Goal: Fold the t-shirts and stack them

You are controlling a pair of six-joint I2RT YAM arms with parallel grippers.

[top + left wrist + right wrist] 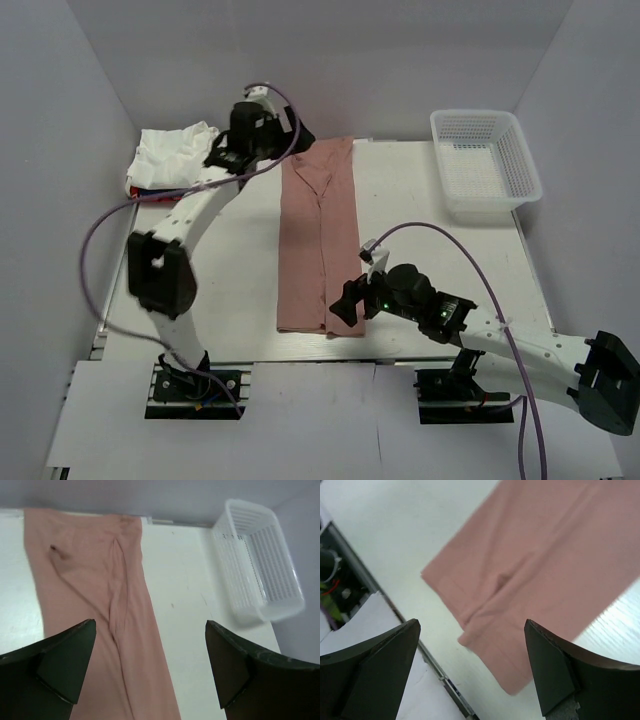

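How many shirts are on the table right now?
3 distinguishable: a dusty-pink cloth shirt folded into a long strip in the centre; a crumpled white cloth shirt in the far-left corner; a red cloth edge under it. That pile may hide more.

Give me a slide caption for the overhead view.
Left gripper and right gripper, both open, near opposite ends of lengthwise-folded pink t-shirt; white shirts far left, basket far right.
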